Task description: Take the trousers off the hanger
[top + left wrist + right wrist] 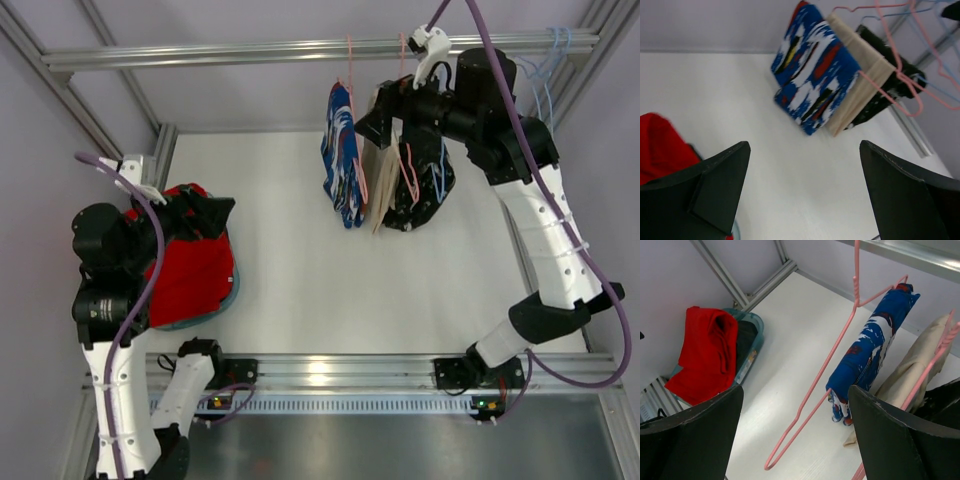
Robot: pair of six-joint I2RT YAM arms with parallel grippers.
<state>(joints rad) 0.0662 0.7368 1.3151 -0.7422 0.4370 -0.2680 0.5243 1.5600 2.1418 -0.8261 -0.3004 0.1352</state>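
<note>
Blue patterned trousers hang folded over a pink wire hanger on the top rail. In the right wrist view they sit at the far end of the hanger's bar, and its near end is bare. Beige trousers hang just right of them on a second pink hanger. My right gripper is up beside the hangers, open, with the bare wire showing between its fingers. My left gripper stands open over the table, holding nothing.
A black garment hangs right of the beige trousers, with blue wire hangers further along the rail. A red garment lies in a teal basket at the left, under my left arm. Frame posts border the table.
</note>
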